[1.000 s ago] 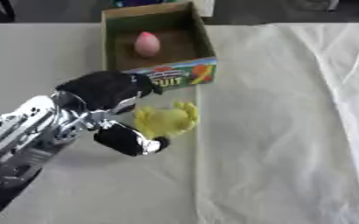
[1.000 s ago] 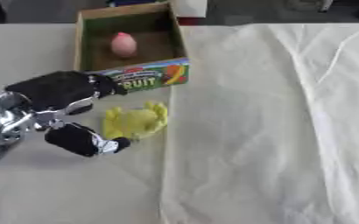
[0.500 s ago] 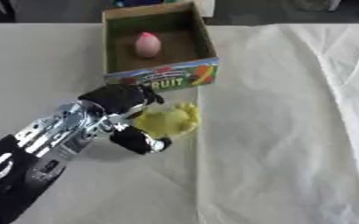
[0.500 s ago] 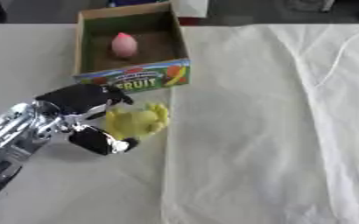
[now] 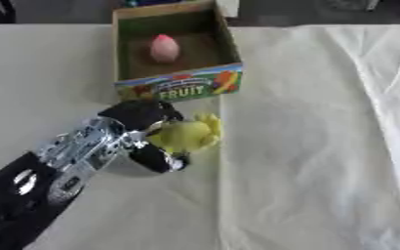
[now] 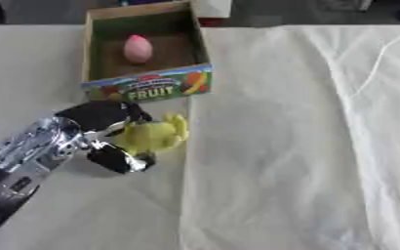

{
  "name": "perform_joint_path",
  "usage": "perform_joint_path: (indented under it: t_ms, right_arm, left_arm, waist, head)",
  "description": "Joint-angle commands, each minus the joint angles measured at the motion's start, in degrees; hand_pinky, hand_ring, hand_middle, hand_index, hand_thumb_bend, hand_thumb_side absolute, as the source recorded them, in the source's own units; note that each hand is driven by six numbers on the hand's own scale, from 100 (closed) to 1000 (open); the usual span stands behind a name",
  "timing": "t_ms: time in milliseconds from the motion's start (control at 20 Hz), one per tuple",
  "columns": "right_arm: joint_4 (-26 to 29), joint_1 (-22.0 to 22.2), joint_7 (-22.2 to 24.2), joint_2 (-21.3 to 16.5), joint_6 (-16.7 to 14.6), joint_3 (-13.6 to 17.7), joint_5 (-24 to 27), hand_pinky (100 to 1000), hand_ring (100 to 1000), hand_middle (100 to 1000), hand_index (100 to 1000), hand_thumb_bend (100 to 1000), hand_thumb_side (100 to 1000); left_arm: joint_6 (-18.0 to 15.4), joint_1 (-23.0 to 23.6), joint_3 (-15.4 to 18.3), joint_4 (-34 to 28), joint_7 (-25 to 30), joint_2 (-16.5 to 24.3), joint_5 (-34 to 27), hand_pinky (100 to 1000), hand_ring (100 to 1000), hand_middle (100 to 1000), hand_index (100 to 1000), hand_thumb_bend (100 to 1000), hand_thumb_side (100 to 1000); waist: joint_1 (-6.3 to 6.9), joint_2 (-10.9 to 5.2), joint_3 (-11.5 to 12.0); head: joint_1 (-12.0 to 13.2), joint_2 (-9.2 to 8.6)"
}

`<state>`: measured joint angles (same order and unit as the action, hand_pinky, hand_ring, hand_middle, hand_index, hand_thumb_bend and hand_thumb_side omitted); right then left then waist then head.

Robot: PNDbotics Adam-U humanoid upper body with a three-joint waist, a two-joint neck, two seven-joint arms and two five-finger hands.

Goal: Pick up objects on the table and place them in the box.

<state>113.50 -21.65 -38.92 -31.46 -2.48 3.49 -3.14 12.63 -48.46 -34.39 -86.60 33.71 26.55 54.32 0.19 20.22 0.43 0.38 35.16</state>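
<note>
The soft yellow toy (image 5: 189,135), just in front of the cardboard fruit box (image 5: 179,88), was now pinched by the black left hand (image 5: 142,131), closed in from beside it; lifting looked next

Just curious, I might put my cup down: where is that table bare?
The white cloth right of the cardboard fruit box is bare. It is crowded just below the box, where the left robot hand closes around the yellow soft toy.
</note>
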Motion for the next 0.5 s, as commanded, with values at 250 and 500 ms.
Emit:
perform_joint_path:
  t_ms: [250, 500]
  right_arm:
    - [1.1, -0.6, -0.1, -0.7, 0.0, 0.3, 0.5, 638, 661, 529, 709, 100, 645]
    - [1.1, -0.5, 0.0, -0.6, 0.1, 0.4, 0.5, 638, 661, 529, 709, 100, 646]
  left_arm:
    - [-2.4, -0.4, 0.5, 5.4, -4.5, -2.0, 3.5, 584, 793, 778, 856, 310, 579]
    - [-3.1, -0.4, 0.4, 6.0, -8.0, -2.4, 2.8, 500, 715, 675, 755, 216, 477]
  waist:
    - [-0.38, -0.62, -0.4]
    - [-0.40, -0.48, -0.4]
  head:
    - [0.2, -0.60]
    - [0.2, -0.49]
